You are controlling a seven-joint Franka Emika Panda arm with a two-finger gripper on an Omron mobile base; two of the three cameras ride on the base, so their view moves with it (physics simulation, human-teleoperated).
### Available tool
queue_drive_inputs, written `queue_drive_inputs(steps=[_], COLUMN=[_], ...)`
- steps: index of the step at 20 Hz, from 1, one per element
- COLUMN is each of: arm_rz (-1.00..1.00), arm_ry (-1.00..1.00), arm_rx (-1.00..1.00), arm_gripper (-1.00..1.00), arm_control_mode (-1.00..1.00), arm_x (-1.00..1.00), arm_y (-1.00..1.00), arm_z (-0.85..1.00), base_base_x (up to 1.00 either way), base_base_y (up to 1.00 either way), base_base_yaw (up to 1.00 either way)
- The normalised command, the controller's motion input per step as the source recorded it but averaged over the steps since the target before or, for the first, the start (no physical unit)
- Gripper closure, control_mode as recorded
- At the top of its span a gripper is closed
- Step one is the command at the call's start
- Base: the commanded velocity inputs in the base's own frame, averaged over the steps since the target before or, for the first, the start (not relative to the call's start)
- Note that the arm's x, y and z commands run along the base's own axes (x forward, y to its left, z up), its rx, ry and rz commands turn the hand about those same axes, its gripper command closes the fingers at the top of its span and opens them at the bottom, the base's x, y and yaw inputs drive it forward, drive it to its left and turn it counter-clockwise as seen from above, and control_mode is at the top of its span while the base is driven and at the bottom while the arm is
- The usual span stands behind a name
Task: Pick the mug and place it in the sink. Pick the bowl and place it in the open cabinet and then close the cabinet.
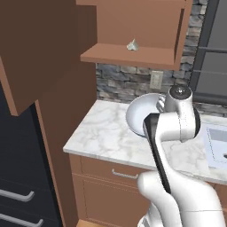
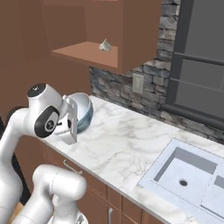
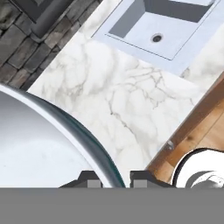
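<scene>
The claw (image 3: 114, 178) is nearly closed, its two dark tips pinching the rim of the light blue-grey bowl (image 3: 39, 144), one tip inside and one outside. The bowl is held tipped on its side above the marble counter (image 2: 127, 140), its whitish inside facing the left base camera. Above it the brown wall cabinet (image 1: 133, 55) stands open, a small grey-white lump (image 1: 132, 45) on its shelf. The pale double-basin sink (image 2: 183, 175) lies well apart, set into the counter to the right
</scene>
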Motion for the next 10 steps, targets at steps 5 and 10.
queue_drive_inputs(steps=[5, 10], arm_rz=[0.00, -0.03], arm_ry=[0.01, -0.01], arm_rx=[0.16, 0.29], arm_gripper=[1.00, 1.00], arm_control_mode=[-1.00, -1.00], arm_x=[-0.64, -0.98], arm_y=[0.00, 0.00], arm_z=[0.53, 0.16], base_base_x=[0.00, 0.00], base_base_y=[0.00, 0.00], base_base_yaw=[0.00, 0.00])
